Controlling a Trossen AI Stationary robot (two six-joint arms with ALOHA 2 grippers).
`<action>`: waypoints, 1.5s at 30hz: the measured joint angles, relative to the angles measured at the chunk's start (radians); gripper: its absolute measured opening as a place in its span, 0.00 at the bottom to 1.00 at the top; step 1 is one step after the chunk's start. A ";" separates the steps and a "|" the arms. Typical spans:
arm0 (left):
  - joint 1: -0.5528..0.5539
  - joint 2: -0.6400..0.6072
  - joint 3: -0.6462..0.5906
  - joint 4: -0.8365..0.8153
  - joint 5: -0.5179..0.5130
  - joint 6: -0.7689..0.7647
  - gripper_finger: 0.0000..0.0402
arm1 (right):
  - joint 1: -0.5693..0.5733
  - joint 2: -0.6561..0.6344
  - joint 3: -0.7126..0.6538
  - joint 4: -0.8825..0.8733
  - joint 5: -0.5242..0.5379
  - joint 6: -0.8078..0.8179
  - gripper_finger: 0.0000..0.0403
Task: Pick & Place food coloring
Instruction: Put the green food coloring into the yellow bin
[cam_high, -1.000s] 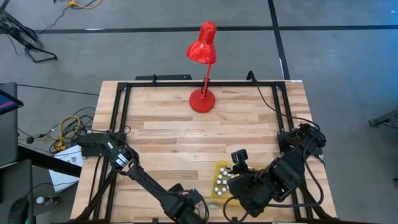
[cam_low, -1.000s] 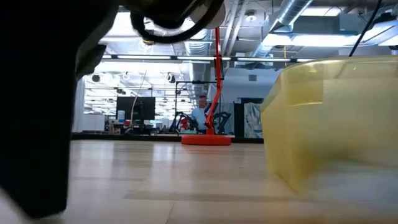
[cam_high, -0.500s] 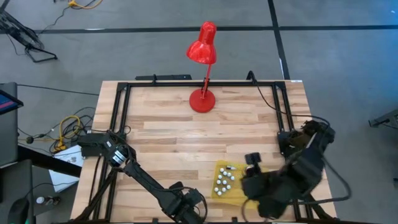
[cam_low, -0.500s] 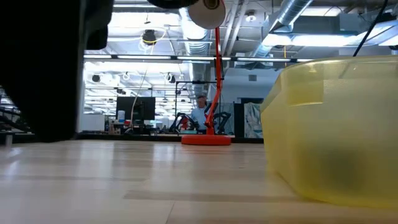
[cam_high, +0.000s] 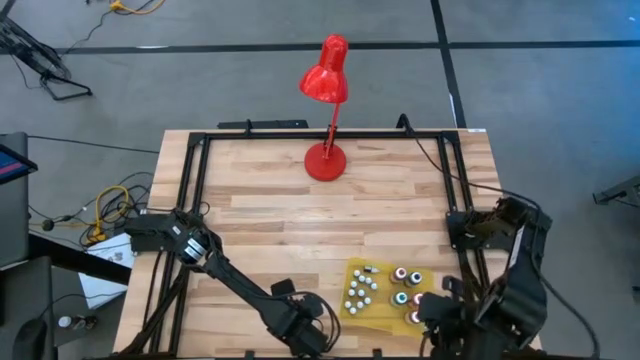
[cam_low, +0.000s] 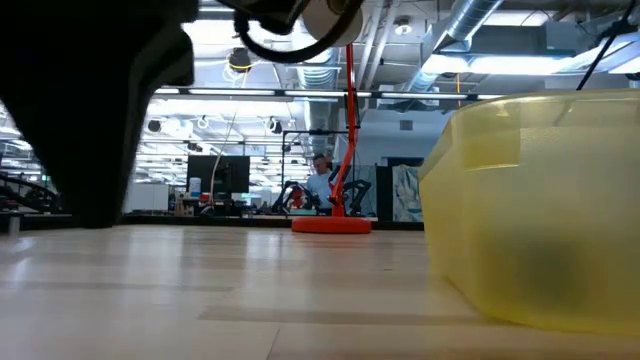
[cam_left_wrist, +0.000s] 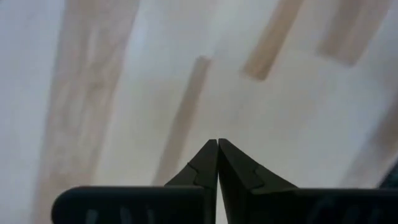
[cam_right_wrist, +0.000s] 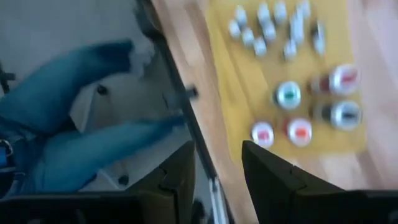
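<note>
Food coloring (cam_high: 407, 290) in yellow tray (cam_high: 355, 309), seemingly upright.

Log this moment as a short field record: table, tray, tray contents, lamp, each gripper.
table: wooden table, black frame around it
tray: yellow tray near the front edge, right of centre
tray contents: food coloring bottles on the right part, small white-capped bottles on the left part
lamp: red lamp standing at the back edge, centre
left gripper: jaws shut, empty, low over bare wood near the front edge
right gripper: jaws apart, nothing between them, high above the tray's front right corner
</note>
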 joint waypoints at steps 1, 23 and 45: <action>0.000 0.000 0.000 -0.023 -0.005 0.007 0.01 | 0.000 0.000 -0.025 0.000 -0.033 0.032 0.30; -0.211 -0.346 0.001 -0.241 -0.386 -0.131 0.01 | -0.218 -0.296 -0.743 0.009 -0.496 0.425 0.50; -0.351 -0.458 0.001 -0.382 -0.472 -0.132 0.01 | -0.218 -0.068 -0.937 0.244 -0.926 -0.186 0.44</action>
